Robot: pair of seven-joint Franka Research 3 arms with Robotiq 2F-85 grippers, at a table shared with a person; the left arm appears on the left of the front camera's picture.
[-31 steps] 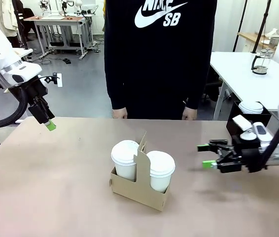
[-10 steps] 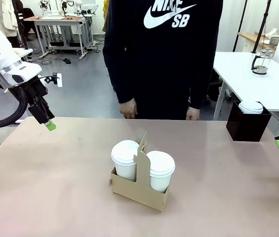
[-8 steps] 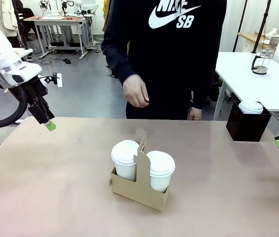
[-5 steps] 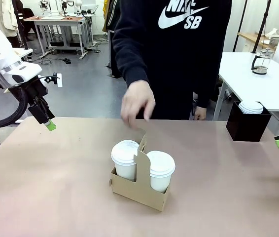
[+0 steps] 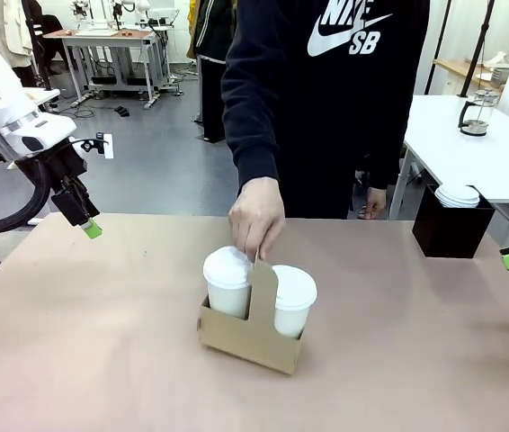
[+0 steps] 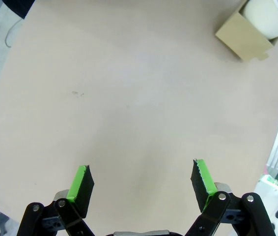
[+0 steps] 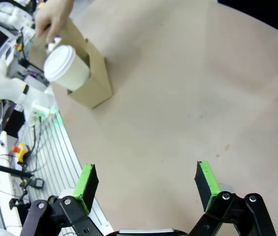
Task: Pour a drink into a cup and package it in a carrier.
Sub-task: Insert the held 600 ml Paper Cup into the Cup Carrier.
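Standing lidded in the carrier (image 5: pixel 253 337), both cups (image 5: pixel 228 280) look packaged; a hand (image 5: pixel 256 216) grips its handle, both tools (image 6: pixel 141 186) (image 7: pixel 146 188) released.

The person's black sweatshirt (image 5: pixel 326 99) bears a white Nike swoosh and the letters "SB".

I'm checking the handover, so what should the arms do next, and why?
Probably hold both arms still. The person's hand grips the handle of the carrier, which holds two lidded cups. The left gripper and right gripper are open, empty and well away.
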